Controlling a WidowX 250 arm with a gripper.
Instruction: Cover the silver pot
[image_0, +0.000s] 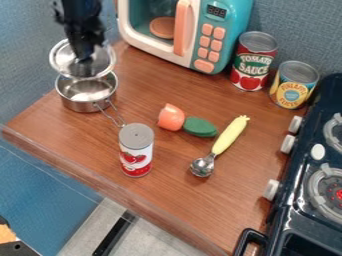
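Free gap between silver pot (81, 105) and orange toy piece (172, 117), red-topped-off by none but red-and-white can (136, 150) nearer the camera

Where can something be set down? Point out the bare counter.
Bare wood lies below the yellow-handled scoop, between the white-and-red can and the stove; a smaller patch, between the microwave and the orange toy. Crowded: upper left, where gripper, lid and pot bunch together.

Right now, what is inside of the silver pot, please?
In the silver pot, only shiny bare metal can be seen; the lid, held above it, hides the far part inside.
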